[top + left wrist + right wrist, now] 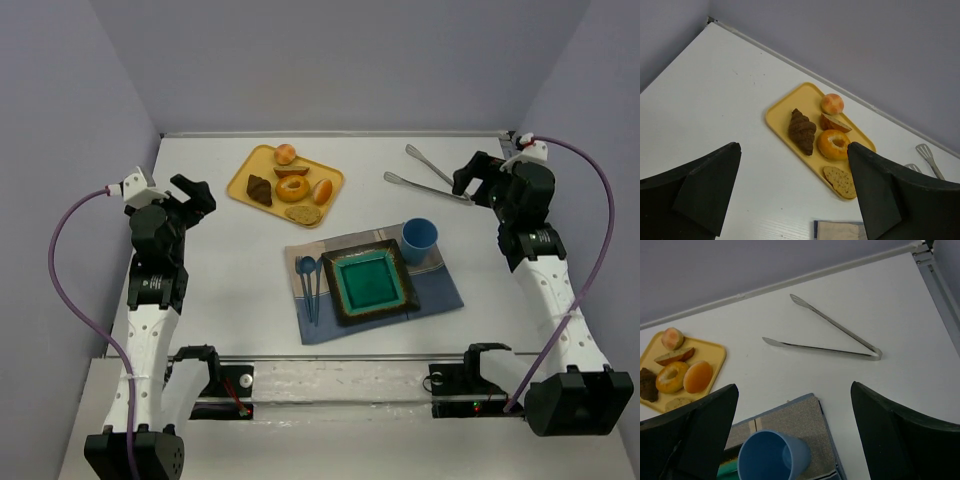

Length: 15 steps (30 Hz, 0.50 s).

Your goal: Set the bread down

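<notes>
The bread is a smooth orange-brown oval roll lying at the right end of a yellow tray, beside a ring bagel. It also shows in the right wrist view; in the left wrist view a finger hides it. My left gripper is open and empty, hovering left of the tray. My right gripper is open and empty at the far right, over the handle end of the metal tongs. In the wrist views both the left gripper and the right gripper stand wide apart with nothing between the jaws.
The tray also holds a dark croissant, a round peach, a wedge and a speckled slice. A teal square plate, blue cup and blue cutlery sit on a grey-blue placemat.
</notes>
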### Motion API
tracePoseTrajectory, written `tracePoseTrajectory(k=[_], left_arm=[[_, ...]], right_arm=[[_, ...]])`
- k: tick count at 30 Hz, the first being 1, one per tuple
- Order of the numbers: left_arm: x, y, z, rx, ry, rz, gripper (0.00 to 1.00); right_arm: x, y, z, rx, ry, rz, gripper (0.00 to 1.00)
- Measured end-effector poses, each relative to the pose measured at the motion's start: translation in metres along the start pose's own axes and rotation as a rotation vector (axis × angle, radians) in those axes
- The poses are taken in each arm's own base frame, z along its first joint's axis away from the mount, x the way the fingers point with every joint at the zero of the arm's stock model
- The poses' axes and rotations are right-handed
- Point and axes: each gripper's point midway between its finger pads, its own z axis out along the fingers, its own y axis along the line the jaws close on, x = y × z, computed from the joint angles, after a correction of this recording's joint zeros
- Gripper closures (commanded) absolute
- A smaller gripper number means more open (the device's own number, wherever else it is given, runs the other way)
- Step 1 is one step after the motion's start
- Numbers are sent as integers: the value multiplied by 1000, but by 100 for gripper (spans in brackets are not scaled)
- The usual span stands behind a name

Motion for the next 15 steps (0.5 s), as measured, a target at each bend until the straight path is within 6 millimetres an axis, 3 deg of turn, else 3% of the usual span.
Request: tracePoseTrajectory(k=[10, 15], left_arm=[[1, 0, 0, -1, 2, 0, 1], [4, 2, 3, -7, 13, 3, 1]], right_arm=[[8, 9, 38, -70, 99, -128, 0], [8, 9, 57, -108, 124, -285, 0]])
